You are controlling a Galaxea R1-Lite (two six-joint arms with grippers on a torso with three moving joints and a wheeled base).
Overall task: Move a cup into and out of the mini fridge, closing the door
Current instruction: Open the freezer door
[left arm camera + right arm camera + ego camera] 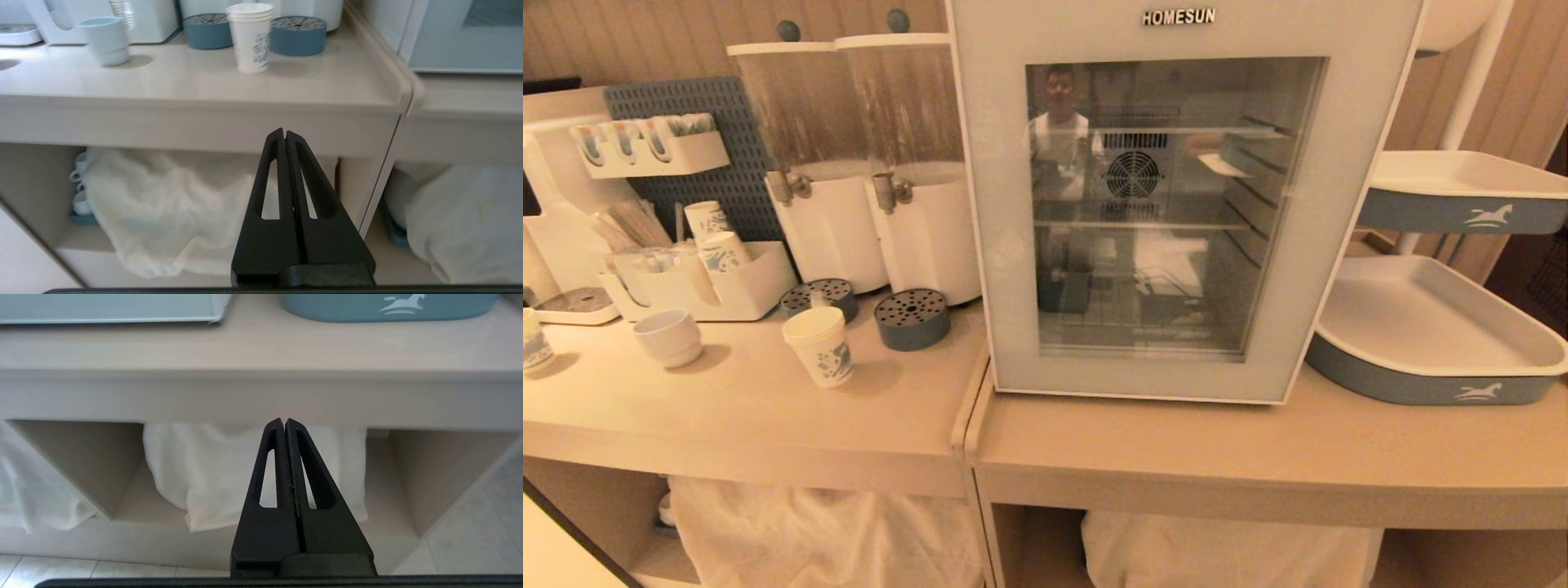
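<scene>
Nearest, the left end effector (284, 132) and right end effector (284, 421) hang below the counter (1094, 457), both pinched closed and empty. Farther, the cup (821, 345) stands left of the fridge (1176, 18), whose door (1005, 245) is closed.

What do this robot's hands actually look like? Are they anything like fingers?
Not much like fingers. Each wrist view shows the same thing: the left gripper and the right gripper are matte black pairs of flat, tapering prongs, each with a long slot cut through it, rising from a broad black base. No cables or markings show, and the arms themselves are out of view.
</scene>
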